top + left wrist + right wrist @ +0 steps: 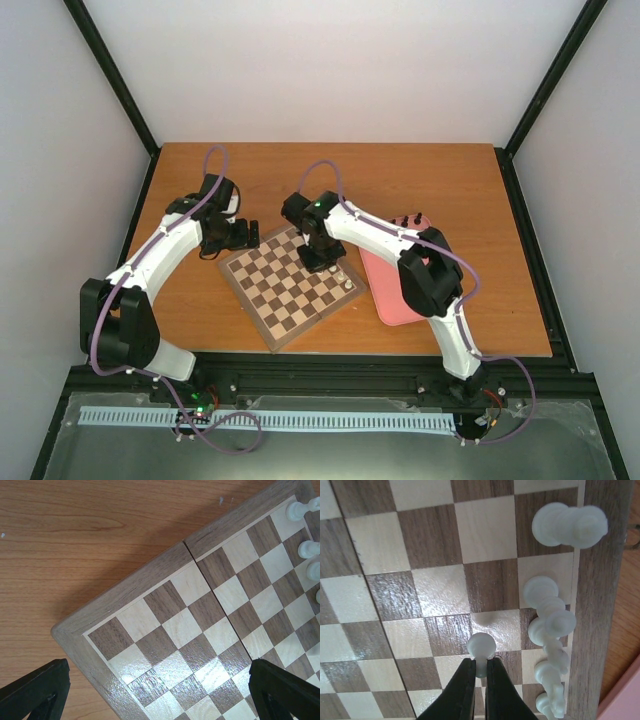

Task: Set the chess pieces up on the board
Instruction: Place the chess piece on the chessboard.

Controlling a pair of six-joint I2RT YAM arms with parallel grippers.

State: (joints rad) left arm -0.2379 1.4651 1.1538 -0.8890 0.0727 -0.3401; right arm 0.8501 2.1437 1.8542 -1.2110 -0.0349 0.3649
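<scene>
Robotics laboratory test cell. White panels (330,70) enclose a wooden bench (400,175) on three sides, held by black frame posts (108,70) at 11 and 1 o'clock. At 6 o'clock a black rail (330,385) carries two white-and-black robot arms, the left arm (150,260) and the right arm (380,232), trailed by purple cables (215,160). A pale slotted cable duct (300,420) runs just below the rail.

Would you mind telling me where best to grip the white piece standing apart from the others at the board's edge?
Pinch the piece below its head, from above: it stands upright, and the board squares on its inner side are free.
</scene>
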